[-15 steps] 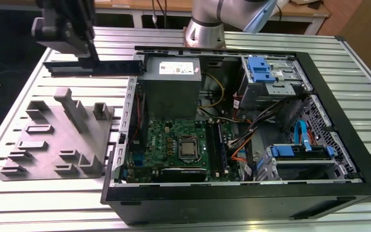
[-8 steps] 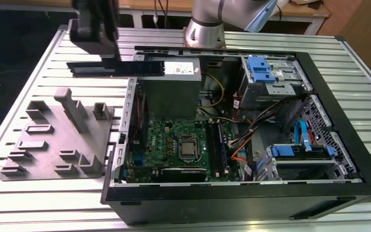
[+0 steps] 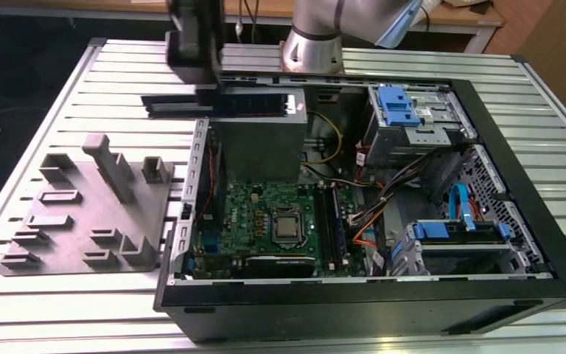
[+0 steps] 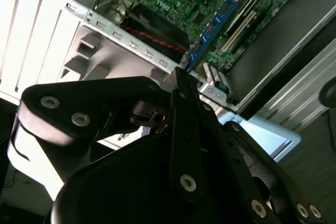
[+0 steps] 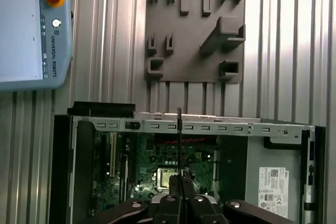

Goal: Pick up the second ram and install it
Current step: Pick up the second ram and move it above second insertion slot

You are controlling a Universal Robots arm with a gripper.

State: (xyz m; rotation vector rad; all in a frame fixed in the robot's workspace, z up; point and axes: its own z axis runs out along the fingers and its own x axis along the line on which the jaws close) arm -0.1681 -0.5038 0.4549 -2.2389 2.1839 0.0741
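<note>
**A:** Start at the gripper [image 4: 181, 93]. Its fingers are pinched tight on the second ram [image 5: 179, 129], which the first wrist view catches edge-on as a thin dark line rising from the jaws.

**B:** In the exterior view the second ram [image 3: 253, 102] is a dark bar held level. It hangs high over the back of the open case [image 3: 362, 302], above the grey power supply [image 3: 259, 147].

**A:** So I'd call the pick-up done and the install not begun. It sits well above the green motherboard [image 3: 263, 217] and touches nothing.

**B:** The slot rails [image 3: 330, 221] lie just to the exterior view's right of the processor socket [image 3: 286, 228]. They run crosswise to the way the second ram is held.

**A:** There's a blue strip [image 4: 212, 24] along one rail in the second wrist view. Whether that's a seated stick or just a coloured slot, I can't tell.

**B:** Further out, the grey holder plate [image 3: 86, 214] lies on the slatted table [image 3: 27, 96], beside the case at the exterior view's left.

**A:** As for obstacles, a bundle of coloured cables [image 3: 371, 217] crowds in just beside the rails. In the first wrist view the case's metal side rail [image 5: 220, 127] runs right under the ram's edge.

**B:** Tight quarters down there, by my reckoning.
</note>
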